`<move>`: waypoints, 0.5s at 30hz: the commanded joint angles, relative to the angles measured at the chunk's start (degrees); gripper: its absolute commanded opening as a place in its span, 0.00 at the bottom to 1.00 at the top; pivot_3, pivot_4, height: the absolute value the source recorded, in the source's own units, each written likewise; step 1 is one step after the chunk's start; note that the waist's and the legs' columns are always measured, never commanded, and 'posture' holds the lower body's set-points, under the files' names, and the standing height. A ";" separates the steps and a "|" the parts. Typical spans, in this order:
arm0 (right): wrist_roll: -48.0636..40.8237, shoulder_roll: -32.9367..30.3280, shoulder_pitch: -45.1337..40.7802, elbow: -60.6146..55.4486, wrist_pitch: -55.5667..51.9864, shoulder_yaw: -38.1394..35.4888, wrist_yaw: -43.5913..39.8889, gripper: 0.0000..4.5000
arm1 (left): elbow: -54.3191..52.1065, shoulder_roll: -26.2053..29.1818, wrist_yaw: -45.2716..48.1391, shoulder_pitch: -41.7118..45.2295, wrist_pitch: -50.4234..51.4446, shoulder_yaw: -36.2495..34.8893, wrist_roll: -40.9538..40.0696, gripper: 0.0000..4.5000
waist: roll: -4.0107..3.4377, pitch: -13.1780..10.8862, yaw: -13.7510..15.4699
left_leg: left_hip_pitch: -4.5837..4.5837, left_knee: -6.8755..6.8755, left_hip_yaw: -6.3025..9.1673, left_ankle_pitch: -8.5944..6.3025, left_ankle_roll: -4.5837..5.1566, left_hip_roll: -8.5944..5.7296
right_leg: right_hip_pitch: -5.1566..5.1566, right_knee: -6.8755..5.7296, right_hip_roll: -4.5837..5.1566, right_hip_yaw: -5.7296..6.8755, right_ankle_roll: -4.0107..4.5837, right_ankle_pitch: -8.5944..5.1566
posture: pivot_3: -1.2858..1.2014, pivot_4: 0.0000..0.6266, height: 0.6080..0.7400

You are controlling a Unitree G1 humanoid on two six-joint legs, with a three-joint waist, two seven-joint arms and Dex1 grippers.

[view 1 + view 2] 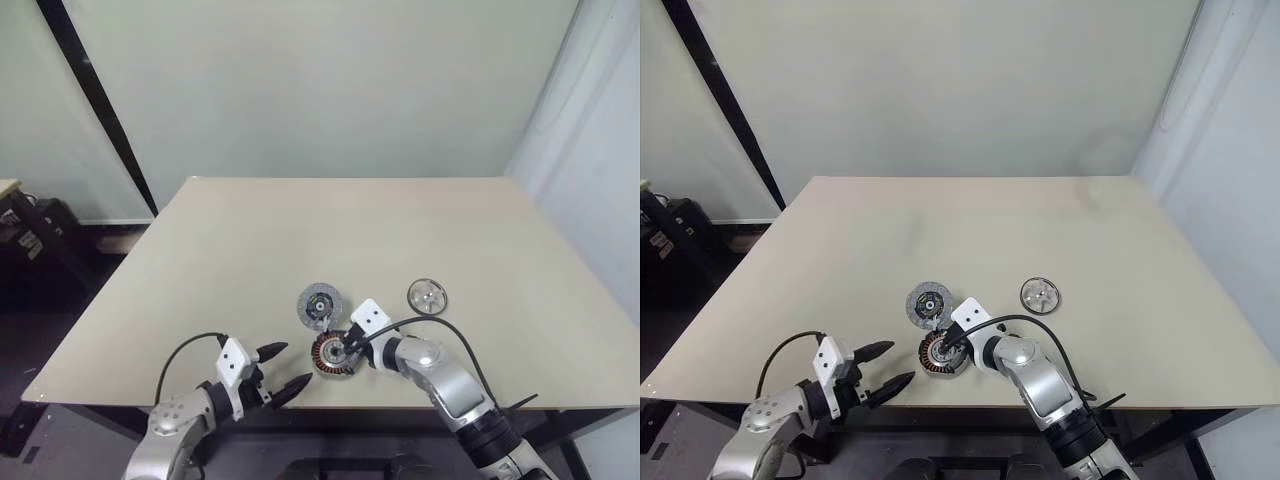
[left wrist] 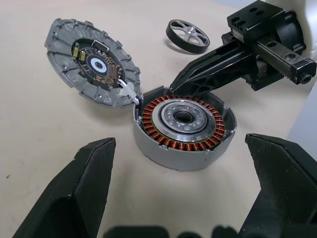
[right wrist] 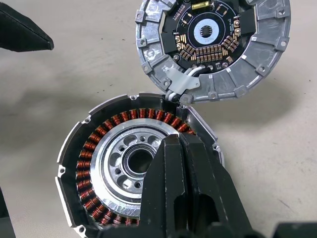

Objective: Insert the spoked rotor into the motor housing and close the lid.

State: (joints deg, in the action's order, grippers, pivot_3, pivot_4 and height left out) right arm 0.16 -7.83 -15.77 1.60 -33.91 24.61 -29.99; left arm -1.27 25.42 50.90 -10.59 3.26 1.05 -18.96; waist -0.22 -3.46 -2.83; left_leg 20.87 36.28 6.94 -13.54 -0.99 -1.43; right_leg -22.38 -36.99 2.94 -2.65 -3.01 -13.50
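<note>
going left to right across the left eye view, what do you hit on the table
left gripper → lid → motor housing with the shut right gripper at it → spoked rotor

Silver-grey arms, white wrist blocks, looping black cables; each pincer (image 1: 281, 367) (image 1: 350, 347) has two tapered black fingers.

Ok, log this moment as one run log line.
motor housing: open, coil ring inside | lid: beside it | spoked rotor: on table, apart | right gripper: shut at housing | left gripper: open, empty
</note>
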 commanded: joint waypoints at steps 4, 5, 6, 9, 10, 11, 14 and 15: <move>-0.05 0.61 -0.78 -2.20 0.62 1.11 -0.45 0.01 | -0.64 0.11 0.15 0.82 -1.13 -0.34 -0.08 1.00 | 0.00 0.00 0.00 | 0.00 0.00 0.00 0.00 0.00 0.00 | 0.00 0.00 0.00 0.00 0.00 0.00 | 0.52 0.00 1.00; -0.07 0.53 -0.77 -2.19 0.80 1.21 -0.52 0.01 | -0.70 0.14 0.15 0.81 -1.13 -0.38 -0.11 1.00 | 0.00 0.00 0.01 | 0.00 0.00 0.00 0.00 0.00 0.00 | 0.00 0.00 0.00 0.00 0.00 0.00 | 0.52 0.00 1.00; -0.15 0.25 -0.73 -2.54 1.13 1.24 -0.79 0.04 | -0.81 0.18 0.16 0.79 -1.08 -0.45 -0.19 1.00 | 0.00 0.00 0.01 | 0.00 0.00 0.00 0.00 0.00 0.00 | 0.00 0.00 0.00 0.00 0.00 0.00 | 0.52 0.00 1.00; -2.75 -0.46 -0.12 -5.67 -0.62 -0.48 -2.69 0.20 | -1.25 0.18 0.11 0.91 -0.79 -0.72 -0.60 1.00 | 0.00 0.00 0.01 | 0.00 0.00 0.00 0.00 0.00 -0.01 | 0.00 0.00 0.00 0.00 0.00 0.00 | 0.52 0.00 1.00; -3.52 -0.51 0.12 -6.59 -1.51 -1.13 -3.04 0.28 | -1.37 0.16 0.09 0.95 -0.73 -0.77 -0.69 1.00 | 0.00 0.00 0.00 | 0.01 0.00 0.00 0.00 0.00 0.00 | 0.00 0.00 0.00 0.00 0.00 0.00 | 0.52 0.00 1.00; -4.18 -0.36 0.55 -7.63 -2.28 -2.38 -2.60 0.36 | -1.52 0.10 0.06 1.06 -0.76 -0.81 -0.78 1.00 | 0.00 0.00 0.00 | 0.01 0.00 0.01 0.00 0.00 0.00 | 0.01 0.00 0.00 0.00 0.00 0.00 | 0.52 0.00 1.00; -6.82 0.20 2.12 -10.97 -5.25 -7.50 -0.42 0.59 | -2.15 -0.15 -0.07 1.74 -0.87 -0.84 -1.06 1.00 | 0.00 0.00 0.06 | 0.01 0.00 0.04 0.00 0.00 0.00 | 0.01 0.00 0.00 0.01 0.00 0.00 | 0.52 0.00 1.00; -7.73 0.13 2.73 -12.19 -6.50 -9.32 0.18 0.67 | -2.43 -0.31 -0.13 2.02 -0.84 -0.79 -1.18 1.00 | 0.00 0.00 0.07 | 0.01 0.00 0.04 0.00 0.00 0.00 | 0.01 0.00 0.00 0.01 0.00 0.00 | 0.52 0.00 1.00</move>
State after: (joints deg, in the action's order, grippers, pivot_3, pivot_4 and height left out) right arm -5.38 -7.75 -13.10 -6.78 -38.90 18.62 -30.88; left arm -1.27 25.33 50.91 -9.89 3.25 0.99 -19.07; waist -0.21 -3.46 -2.76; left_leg 20.88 36.29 6.98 -13.54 -1.00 -1.44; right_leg -22.37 -36.98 2.95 -2.64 -3.01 -13.50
